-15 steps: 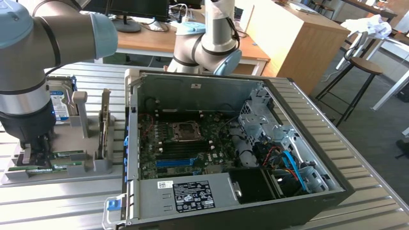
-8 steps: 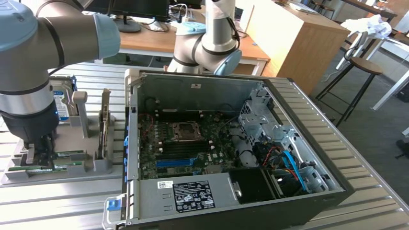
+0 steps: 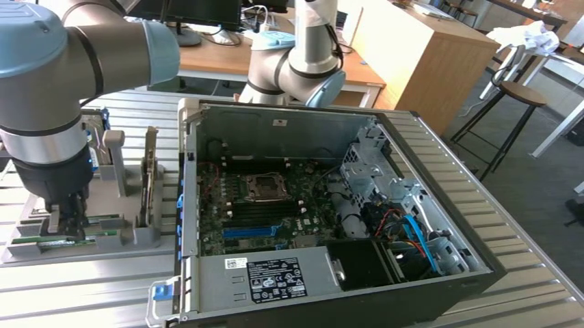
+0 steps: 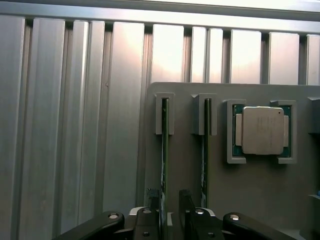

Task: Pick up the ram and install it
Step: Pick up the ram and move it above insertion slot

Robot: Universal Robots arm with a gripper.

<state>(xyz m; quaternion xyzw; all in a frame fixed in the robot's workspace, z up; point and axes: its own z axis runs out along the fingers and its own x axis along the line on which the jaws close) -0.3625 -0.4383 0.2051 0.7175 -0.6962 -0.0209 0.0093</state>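
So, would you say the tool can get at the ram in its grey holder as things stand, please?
Probably yes: the tool stands open astride the ram, which sits on edge in the grey holder, and nothing lies between. The second stick stands apart.

Bright even daylight, soft shadows inside the computer case [image 3: 273,130], strong glare across the ribbed metal table [image 4: 130,50]
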